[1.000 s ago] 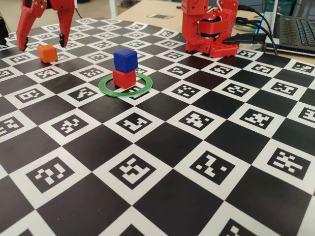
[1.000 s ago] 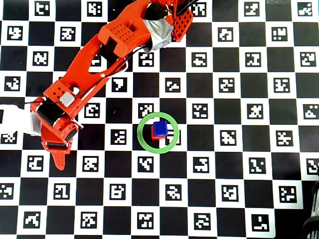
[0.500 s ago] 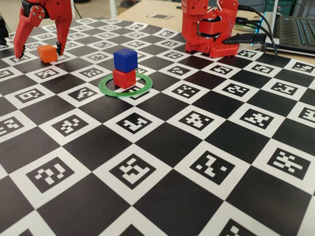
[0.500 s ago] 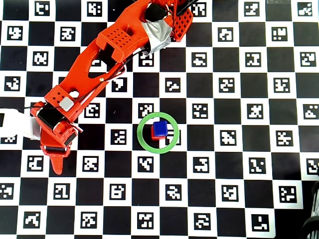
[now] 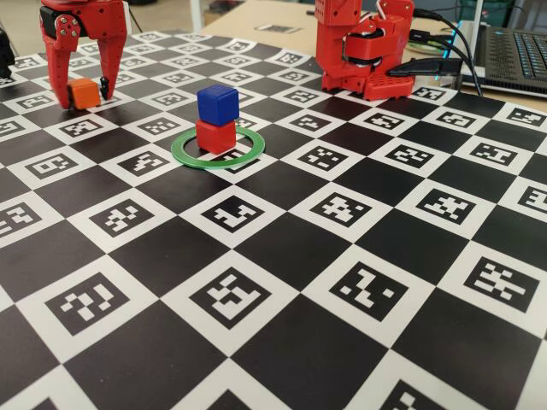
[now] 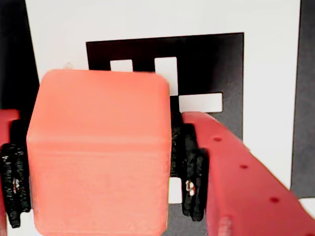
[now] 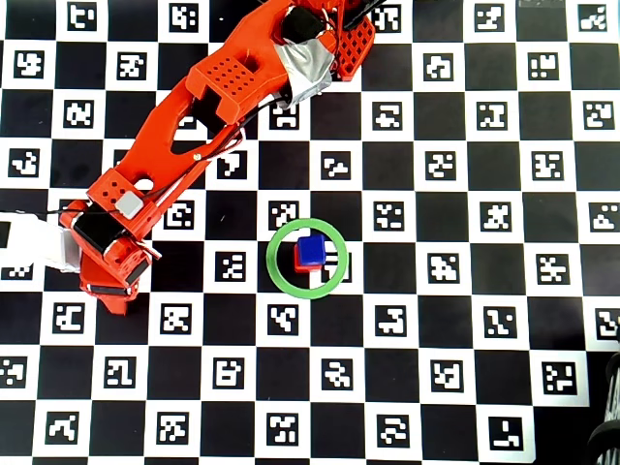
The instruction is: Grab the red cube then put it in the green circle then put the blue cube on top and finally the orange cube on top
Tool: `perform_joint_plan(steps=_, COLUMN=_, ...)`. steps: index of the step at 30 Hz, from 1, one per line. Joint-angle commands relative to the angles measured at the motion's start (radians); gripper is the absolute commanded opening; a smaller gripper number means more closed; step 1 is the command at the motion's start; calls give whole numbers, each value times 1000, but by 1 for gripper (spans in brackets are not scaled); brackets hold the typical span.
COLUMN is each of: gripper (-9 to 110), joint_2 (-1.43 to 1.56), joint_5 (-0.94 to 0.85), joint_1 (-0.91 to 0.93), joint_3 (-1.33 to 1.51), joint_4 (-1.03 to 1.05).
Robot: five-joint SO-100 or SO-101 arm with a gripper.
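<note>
Orange cube (image 5: pixel 84 93) sits btwn the two red fingers of the gripper (image 5: pixel 85 92) at far left of fixed view, resting on or just above the checkered marker board (image 5: pixel 282 282); can't tell if it's lifted. Wrist view fills up w/ the cube (image 6: pixel 98 152): black pads (image 6: pixel 191 172) press vs its right face, another black pad touches its left face at frame edge, so the gripper (image 6: pixel 101 167) is clamped onto the orange cube, cube centred btwn the pads. In fixed view the fingers come down from above, one each side of the cube, fingertips near board level. Green circle (image 5: pixel 215 147) lies flat on the board, well apart from the gripper, to its right & nearer the camera in fixed view. Red cube (image 5: pixel 215 137) stands inside the ring, blue cube (image 5: pixel 217 104) stacked on top, turned a bit vs the red one. Overhead view: green circle (image 7: pixel 307 258) near board centre, blue cube (image 7: pixel 309 251) covers most of red cube (image 7: pixel 295 260), only a red sliver showing at left/bottom. Arm (image 7: pixel 184 126) reaches from base at top down to left of the ring; gripper & orange cube hidden under the wrist there.
</note>
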Motion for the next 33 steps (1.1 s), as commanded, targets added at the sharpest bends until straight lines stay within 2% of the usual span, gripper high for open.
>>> perform_joint_plan(steps=1, gripper=12, joint_2=40, joint_5=-5, joint_1=-3, joint_3=-78, joint_4=-12)
perform_joint_plan(steps=11, gripper=7, joint_2=49, joint_5=2, joint_1=-2, joint_3=-106, joint_4=23)
perform_joint_plan(steps=19, gripper=7, joint_2=187, joint_5=3, joint_1=-9, joint_3=-72, joint_4=114)
perform_joint_plan(steps=33, gripper=6, joint_2=696, joint_5=63, joint_1=-74, joint_3=414, joint_4=146)
